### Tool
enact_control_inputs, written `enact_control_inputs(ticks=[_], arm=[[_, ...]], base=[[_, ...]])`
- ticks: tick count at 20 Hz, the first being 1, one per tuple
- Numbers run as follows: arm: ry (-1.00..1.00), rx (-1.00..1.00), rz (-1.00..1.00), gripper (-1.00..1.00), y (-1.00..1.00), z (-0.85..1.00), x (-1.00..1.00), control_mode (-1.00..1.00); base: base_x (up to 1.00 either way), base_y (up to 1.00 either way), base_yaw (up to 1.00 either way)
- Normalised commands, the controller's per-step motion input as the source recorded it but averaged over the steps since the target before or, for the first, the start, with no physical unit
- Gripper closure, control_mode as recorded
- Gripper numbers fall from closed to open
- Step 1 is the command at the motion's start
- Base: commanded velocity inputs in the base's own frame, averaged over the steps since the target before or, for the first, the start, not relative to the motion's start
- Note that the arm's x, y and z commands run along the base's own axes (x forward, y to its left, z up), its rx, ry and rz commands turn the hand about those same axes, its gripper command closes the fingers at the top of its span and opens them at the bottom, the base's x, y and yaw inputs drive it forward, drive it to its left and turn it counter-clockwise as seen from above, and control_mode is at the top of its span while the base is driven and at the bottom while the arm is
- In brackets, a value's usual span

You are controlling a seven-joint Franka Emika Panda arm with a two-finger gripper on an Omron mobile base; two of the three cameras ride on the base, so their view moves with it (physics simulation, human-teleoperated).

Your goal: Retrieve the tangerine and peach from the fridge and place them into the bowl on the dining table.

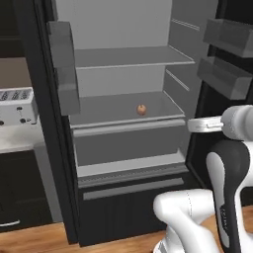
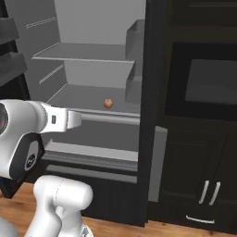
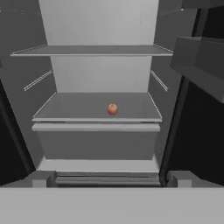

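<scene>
Fridge (image 1: 123,99) stands open ahead of me, doors swung wide, light grey shelves inside. Beside it on one side sits a toaster (image 1: 17,106) on a tabletop, on the other a dark wall oven (image 2: 203,83). Peach (image 3: 112,109) rests alone on the lower shelf (image 3: 78,107). My end effector is wide open.

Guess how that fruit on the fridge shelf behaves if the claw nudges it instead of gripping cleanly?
The peach is round and sits alone on the flat middle shelf, so a nudge would probably roll it, likely toward the back wall. It looks small, so probably light. It looks smooth, so it may slip from an off-centre grip.
</scene>
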Motion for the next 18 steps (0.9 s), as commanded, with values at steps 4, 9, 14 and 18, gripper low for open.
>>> enact_control_inputs(ticks=[4, 9, 14, 18], arm=[[0.00, 0.00, 0.00, -1.00, 0.00, 0.00, 0.00, 1.00], [0.00, 0.00, 0.00, -1.00, 0.00, 0.00, 0.00, 1.00], [0.00, 0.00, 0.00, -1.00, 0.00, 0.00, 0.00, 1.00], [0.00, 0.00, 0.00, -1.00, 0.00, 0.00, 0.00, 1.00]], base=[[0.73, 0.15, 0.00], [0.81, 0.27, 0.00], [0.46, 0.26, 0.00], [0.04, 0.11, 0.00]])
